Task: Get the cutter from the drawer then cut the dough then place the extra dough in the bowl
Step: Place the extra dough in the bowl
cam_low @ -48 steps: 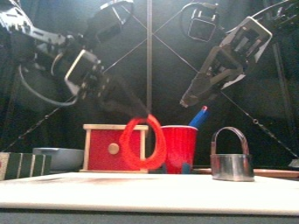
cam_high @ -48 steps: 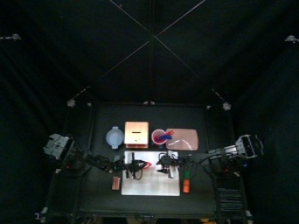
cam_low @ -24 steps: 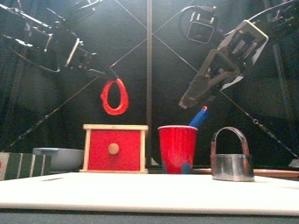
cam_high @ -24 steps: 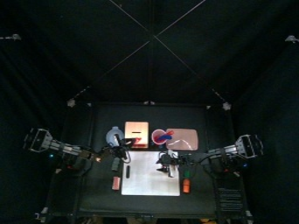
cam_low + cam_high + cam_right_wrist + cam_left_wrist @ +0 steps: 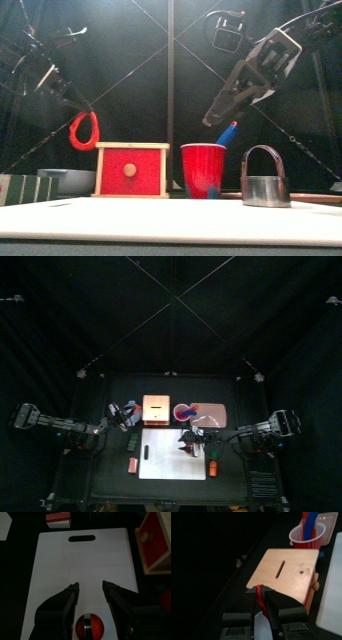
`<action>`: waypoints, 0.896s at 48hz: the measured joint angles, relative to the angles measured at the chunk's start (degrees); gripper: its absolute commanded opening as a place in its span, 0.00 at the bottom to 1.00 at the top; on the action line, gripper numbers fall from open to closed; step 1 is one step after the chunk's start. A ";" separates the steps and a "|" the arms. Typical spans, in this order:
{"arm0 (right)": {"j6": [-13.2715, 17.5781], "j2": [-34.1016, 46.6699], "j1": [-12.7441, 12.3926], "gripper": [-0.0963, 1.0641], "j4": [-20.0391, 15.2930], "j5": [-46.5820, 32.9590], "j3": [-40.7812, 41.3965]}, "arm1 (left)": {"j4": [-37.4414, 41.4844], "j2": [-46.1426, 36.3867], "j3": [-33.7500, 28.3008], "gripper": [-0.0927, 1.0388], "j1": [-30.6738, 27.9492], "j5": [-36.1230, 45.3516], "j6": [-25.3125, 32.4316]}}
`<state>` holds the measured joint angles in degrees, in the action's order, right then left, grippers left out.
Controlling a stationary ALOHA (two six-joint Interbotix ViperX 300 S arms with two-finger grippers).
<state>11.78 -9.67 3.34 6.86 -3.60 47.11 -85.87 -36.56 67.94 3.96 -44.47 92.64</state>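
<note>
A red dough ring (image 5: 84, 131) hangs in the air from my left gripper (image 5: 80, 106), which is shut on its top. It dangles left of the wooden box (image 5: 132, 168) and above the blue-grey bowl (image 5: 70, 180). In the left wrist view the dough (image 5: 260, 595) shows as a red strip pinched between the jaws, beside the box top (image 5: 288, 569). The metal cutter (image 5: 266, 180) stands on the white board (image 5: 174, 456) with a red dough disc (image 5: 89, 627) inside it. My right gripper (image 5: 90, 588) hovers open above the board, close to the cutter.
A red cup (image 5: 203, 170) holding toy knives stands between the box and the cutter, beside the pink tray (image 5: 214, 414) behind the board. The box's red drawer front (image 5: 157, 539) faces the board.
My left gripper has lifted the dough ring off the board and carried it up and to the left, past the box toward the bowl. The right arm has hardly moved.
</note>
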 measured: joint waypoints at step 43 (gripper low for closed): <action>0.09 0.35 -0.79 0.77 -0.53 -0.97 0.00 | -1.85 -0.79 5.27 0.90 -3.69 1.32 -26.98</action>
<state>11.87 -9.32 2.55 6.33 -4.57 47.11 -87.71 -37.35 73.21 0.26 -43.15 65.65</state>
